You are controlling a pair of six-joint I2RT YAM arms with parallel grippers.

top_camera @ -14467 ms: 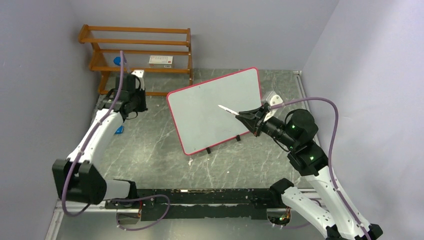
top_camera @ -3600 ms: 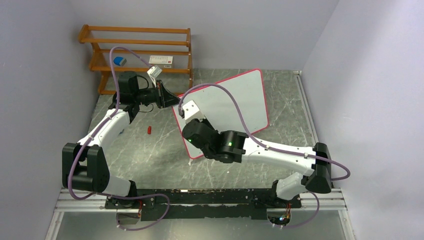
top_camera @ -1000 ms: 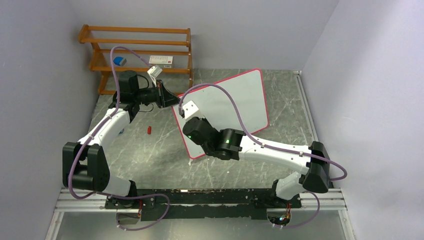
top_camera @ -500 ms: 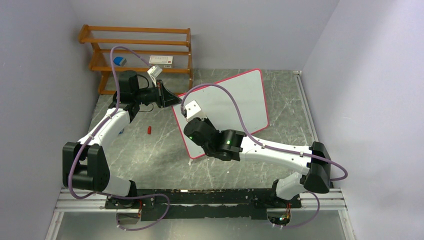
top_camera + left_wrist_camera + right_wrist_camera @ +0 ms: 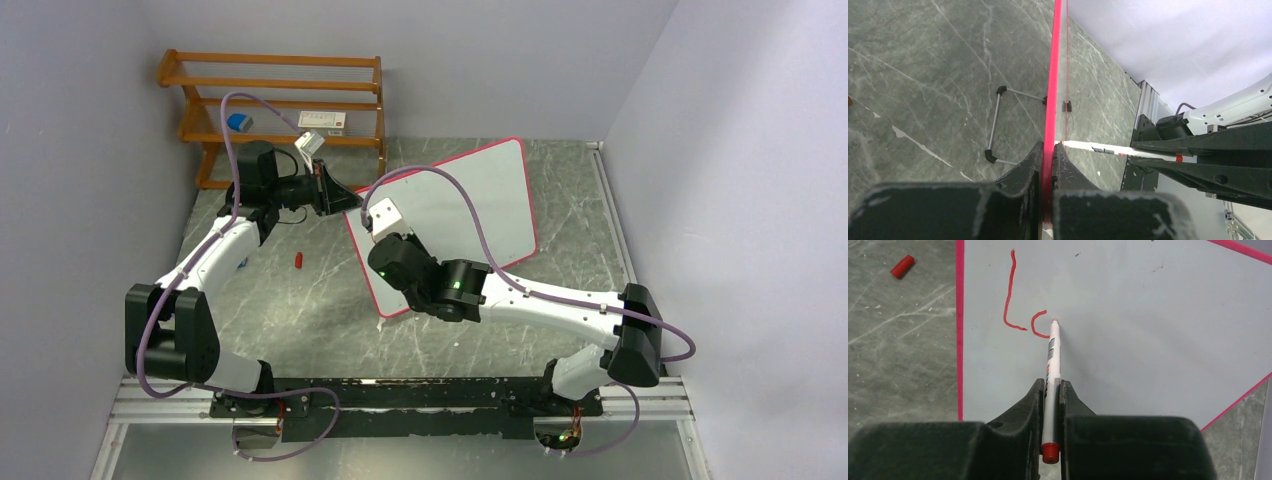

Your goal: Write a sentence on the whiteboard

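I record the whiteboard (image 5: 480, 190), red-framed, standing tilted upright on the counter (image 5: 300, 310). The sentence (image 5: 1008, 292) reads only a red "L" and an unfinished "o" near one edge.

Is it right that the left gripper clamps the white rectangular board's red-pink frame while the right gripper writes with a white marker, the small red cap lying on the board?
No: the small red cap lies on the grey marbled table beside the white board, as the right wrist view shows. The rest holds.
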